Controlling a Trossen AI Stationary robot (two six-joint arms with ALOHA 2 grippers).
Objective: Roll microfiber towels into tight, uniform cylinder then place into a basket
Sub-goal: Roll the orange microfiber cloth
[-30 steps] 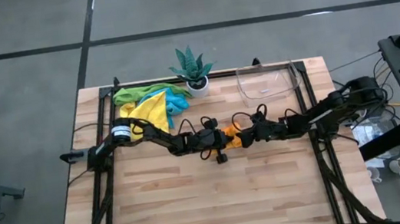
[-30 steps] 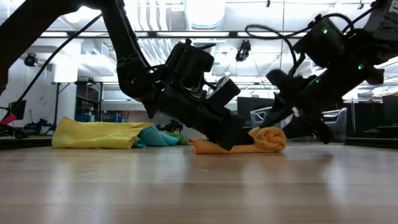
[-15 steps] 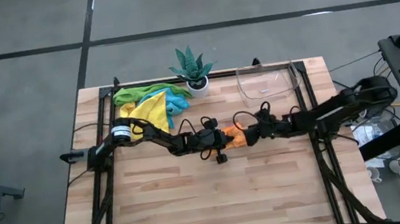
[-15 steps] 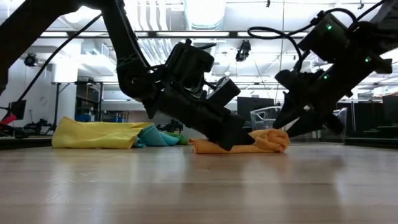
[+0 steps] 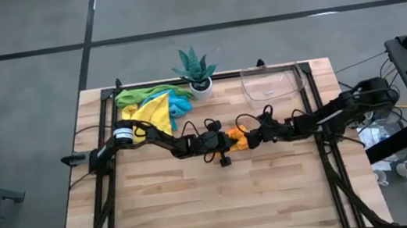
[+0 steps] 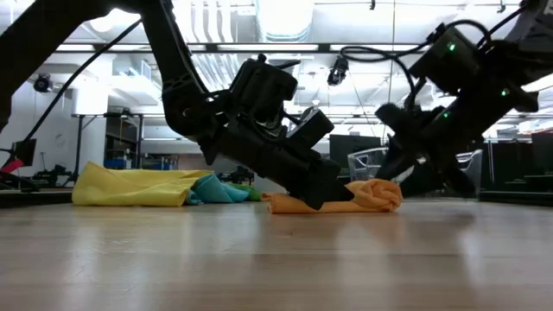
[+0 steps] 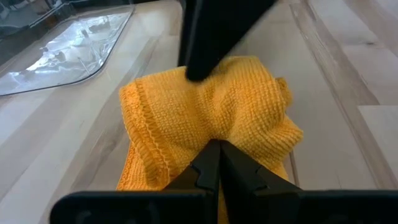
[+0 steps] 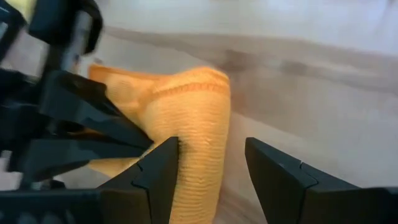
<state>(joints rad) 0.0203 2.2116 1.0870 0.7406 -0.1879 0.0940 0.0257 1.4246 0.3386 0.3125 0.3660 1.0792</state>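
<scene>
Orange towel (image 5: pixel 238 136) lies between both end effectors.

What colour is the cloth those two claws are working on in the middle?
Orange towel, plain with a stitched hem; the left wrist view shows it best.

Orange towel (image 5: pixel 239 137) mid-table, partly rolled, thick roll at one end, flat tail trailing. Green, yellow and blue towels (image 5: pixel 152 105) heaped loose at far left corner. Clear basket (image 5: pixel 271 82) at far right edge, upright.
</scene>
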